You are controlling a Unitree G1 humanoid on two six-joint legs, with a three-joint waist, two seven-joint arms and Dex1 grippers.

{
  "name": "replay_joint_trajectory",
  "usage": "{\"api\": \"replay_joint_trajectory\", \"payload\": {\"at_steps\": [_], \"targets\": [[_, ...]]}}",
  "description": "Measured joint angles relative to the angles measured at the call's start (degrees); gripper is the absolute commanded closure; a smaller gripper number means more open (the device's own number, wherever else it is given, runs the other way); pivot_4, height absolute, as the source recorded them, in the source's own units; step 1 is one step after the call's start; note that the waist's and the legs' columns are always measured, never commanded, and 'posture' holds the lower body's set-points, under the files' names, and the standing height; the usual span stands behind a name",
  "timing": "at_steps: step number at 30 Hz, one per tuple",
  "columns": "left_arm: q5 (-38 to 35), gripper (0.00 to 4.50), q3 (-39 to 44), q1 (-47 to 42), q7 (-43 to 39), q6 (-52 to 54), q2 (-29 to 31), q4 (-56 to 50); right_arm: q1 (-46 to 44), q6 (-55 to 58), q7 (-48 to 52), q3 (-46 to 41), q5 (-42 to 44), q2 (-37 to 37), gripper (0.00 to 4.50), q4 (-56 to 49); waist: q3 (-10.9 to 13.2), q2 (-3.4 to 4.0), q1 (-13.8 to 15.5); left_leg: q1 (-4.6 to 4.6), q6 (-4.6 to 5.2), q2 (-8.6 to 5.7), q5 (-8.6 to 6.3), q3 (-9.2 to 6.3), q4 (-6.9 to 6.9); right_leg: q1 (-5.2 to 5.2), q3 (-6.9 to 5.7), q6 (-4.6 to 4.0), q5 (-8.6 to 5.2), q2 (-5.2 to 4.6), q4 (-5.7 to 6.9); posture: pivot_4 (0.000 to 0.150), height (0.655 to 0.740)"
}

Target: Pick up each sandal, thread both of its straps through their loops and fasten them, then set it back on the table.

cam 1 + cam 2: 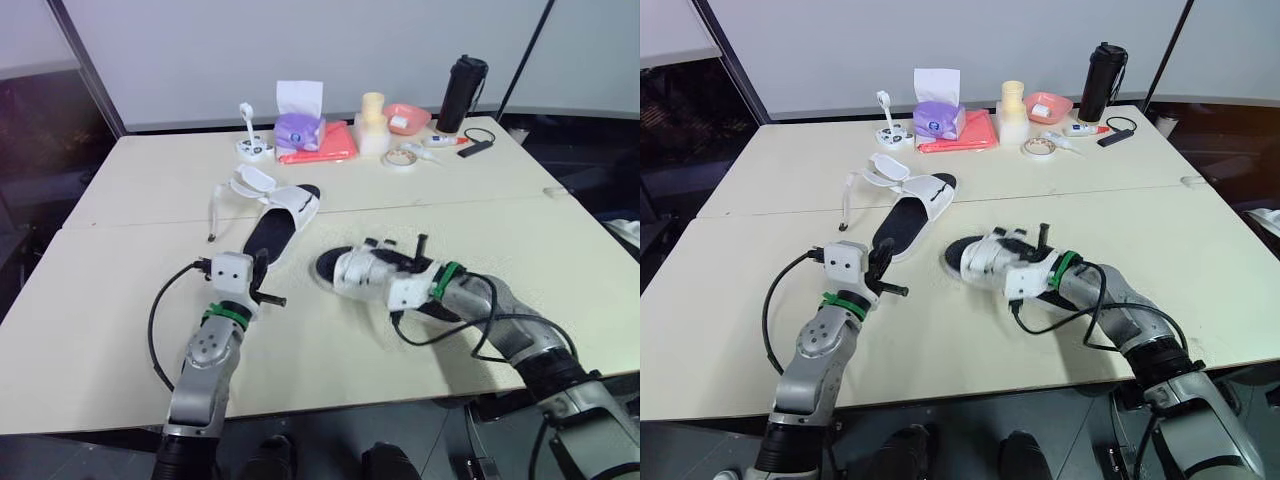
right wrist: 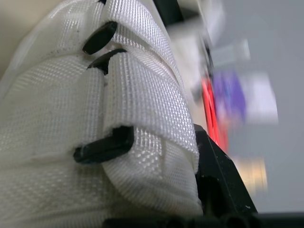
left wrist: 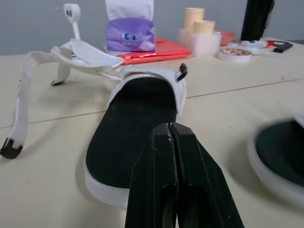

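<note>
My worktop (image 1: 100, 280) holds the left sandal (image 1: 272, 228) centrally, the right sandal (image 1: 362, 270) nearer the front edge, tissues (image 1: 299, 128) at the back edge.

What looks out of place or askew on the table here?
The sandal ahead of the left gripper lies with its straps undone: one long strap trails loose across the table. The other sandal, at the right gripper, has its straps wrapped over.
</note>
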Motion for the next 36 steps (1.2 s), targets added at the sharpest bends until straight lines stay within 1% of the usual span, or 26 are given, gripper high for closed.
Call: {"api": "replay_joint_trajectory", "payload": {"at_steps": [2,5,8,9,10,14,17,23,25,26,27,28,29,32,33,36], "targets": [[0.2,4.5,-0.1,0.0,0.0,-0.3,0.2,0.3,-2.4,9.5,0.0,-1.7,-1.0,0.9,4.47,0.3,0.0,0.0,0.1,-0.02,0.0,-0.02,0.0,-0.01,0.0,-0.01,0.0,0.0,0.0,-0.01,0.0,0.15,0.74],[0.4,4.5,-0.3,0.0,0.0,-1.0,0.3,1.1,-7.0,18.8,-1.2,-2.5,-3.0,1.2,4.47,3.1,0.0,0.01,0.0,-0.04,0.0,-0.02,0.0,0.01,-0.06,-0.1,0.0,0.0,0.0,-0.01,0.0,0.15,0.74],[0.7,4.5,-0.7,-0.2,0.0,-1.3,0.1,1.5,-12.9,25.4,-4.5,-2.5,-4.4,1.7,4.47,10.5,0.0,0.01,-0.1,-0.06,0.0,-0.01,0.0,0.04,-0.14,-0.16,0.01,-0.01,0.0,-0.01,0.0,0.15,0.74],[0.8,4.5,-0.7,-0.3,0.0,-1.4,0.2,1.9,-16.3,27.7,-6.7,-2.3,-4.9,2.8,4.47,16.2,0.0,0.01,-0.3,-0.06,0.0,0.0,0.0,0.07,-0.16,-0.18,0.02,-0.01,0.0,-0.01,0.0,0.15,0.74],[0.8,4.5,-0.7,-0.3,0.0,-1.4,0.1,1.9,-17.5,28.5,-7.7,-2.2,-4.9,3.1,4.47,18.6,0.0,0.01,-0.3,-0.08,-0.01,0.0,0.01,0.09,-0.2,-0.23,0.04,-0.02,0.0,-0.01,0.0,0.15,0.74],[0.8,4.5,-0.7,-0.6,-0.1,-2.0,0.0,2.2,-27.1,31.6,-14.5,-2.1,-3.4,7.6,4.47,38.0,0.0,0.04,-0.6,-0.08,-0.04,0.02,0.03,0.19,-0.35,-0.36,0.12,-0.03,0.01,-0.01,0.01,0.15,0.74],[0.8,4.5,-0.7,-0.7,-0.1,-2.1,-0.1,2.3,-32.0,31.7,-18.6,-2.1,-1.8,10.5,4.47,48.1,0.0,0.04,-0.6,-0.09,-0.04,0.02,0.03,0.23,-0.43,-0.42,0.15,-0.03,0.0,-0.01,0.0,0.15,0.74],[1.5,4.5,-0.8,-0.7,0.2,-3.6,-0.1,2.3,-36.7,31.3,-22.5,-2.0,0.9,12.8,4.47,56.6,0.0,0.05,-0.5,-0.09,-0.04,0.02,0.04,0.23,-0.46,-0.42,0.16,-0.03,0.0,-0.01,0.0,0.15,0.74],[2.2,4.5,-0.8,-0.7,0.4,-4.1,-0.2,2.3,-37.1,31.0,-22.7,-1.8,1.3,13.0,3.56,57.4,0.0,0.06,-0.5,-0.09,-0.05,0.01,0.04,0.23,-0.46,-0.42,0.16,-0.02,0.01,-0.01,0.0,0.15,0.74],[2.2,4.5,-0.8,-0.6,0.5,-4.4,-0.3,2.3,-37.3,30.7,-22.6,-1.5,1.6,13.2,3.25,57.8,0.0,0.06,-0.6,-0.08,-0.05,0.02,0.04,0.23,-0.46,-0.42,0.16,-0.02,0.01,-0.01,0.01,0.15,0.74],[2.3,4.5,-0.9,-0.5,0.5,-4.5,-0.4,2.3,-37.5,30.4,-22.6,-1.4,1.9,13.3,2.79,58.0,0.0,0.06,-0.6,-0.08,-0.04,0.01,0.04,0.23,-0.46,-0.43,0.16,-0.02,0.01,-0.01,0.01,0.15,0.74],[2.4,4.5,-0.9,-0.4,0.5,-4.6,-0.5,2.3,-37.5,30.1,-22.6,-1.3,2.0,13.4,2.24,58.1,0.0,0.07,-0.6,-0.08,-0.05,0.02,0.04,0.23,-0.46,-0.43,0.16,-0.02,0.01,-0.01,0.02,0.15,0.74],[2.5,4.5,-0.9,-0.2,0.6,-4.7,-0.6,2.3,-37.5,30.0,-22.6,-1.1,2.1,13.4,1.86,58.1,0.0,0.07,-0.6,-0.08,-0.04,0.02,0.04,0.23,-0.46,-0.43,0.16,-0.02,0.01,-0.01,0.02,0.15,0.74],[2.8,4.5,-0.9,-0.1,1.0,-4.7,-0.8,2.3,-37.5,30.0,-21.9,-0.2,2.0,13.2,0.37,58.1,0.0,0.07,-0.6,-0.08,-0.04,0.02,0.04,0.23,-0.45,-0.43,0.16,-0.02,0.01,-0.01,0.03,0.15,0.74],[2.8,4.5,-0.9,-0.1,1.0,-4.7,-0.9,2.3,-37.5,29.8,-21.7,0.2,2.0,12.8,0.03,57.8,0.0,0.07,-0.6,-0.07,-0.04,0.02,0.04,0.23,-0.45,-0.41,0.16,-0.02,0.01,0.0,0.03,0.15,0.74],[2.9,4.5,-0.9,0.2,1.1,-4.8,-0.9,2.3,-36.6,30.1,-18.1,0.0,3.2,11.6,0.03,55.2,0.0,0.07,-0.6,-0.06,-0.04,0.02,0.04,0.22,-0.4,-0.37,0.15,-0.02,0.01,0.01,0.04,0.15,0.74]]}}
